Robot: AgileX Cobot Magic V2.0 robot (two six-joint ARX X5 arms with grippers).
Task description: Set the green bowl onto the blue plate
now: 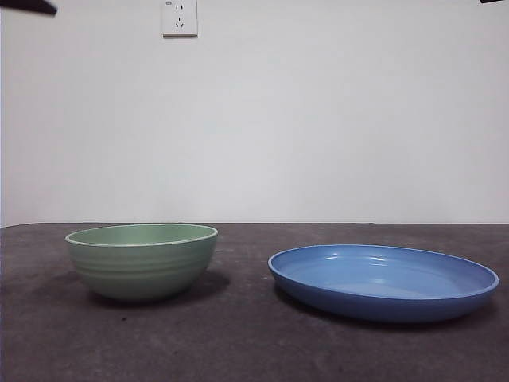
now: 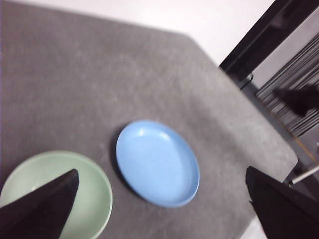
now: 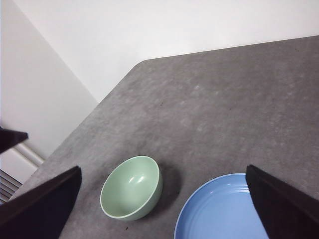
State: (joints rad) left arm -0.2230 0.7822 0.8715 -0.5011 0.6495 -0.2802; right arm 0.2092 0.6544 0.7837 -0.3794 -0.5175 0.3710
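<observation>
Blue plate [image 1: 383, 281]: glossy, shallow, round. Beside it, apart: ridged mint green bowl [image 1: 141, 260] on gray textured desk [image 1: 238, 342]. Both claws high, jaws spread; left wrist view blurry, prob. empty.

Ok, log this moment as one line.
bowl: on table, beside plate, apart | left gripper: open, high | right gripper: open, high | placing not begun

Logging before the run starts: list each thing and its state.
bowl: upright, empty, on the table, apart from the plate.
plate: flat on the table, empty.
left pincer: open, high above the table, holding nothing.
right pincer: open, high above the table, holding nothing.
</observation>
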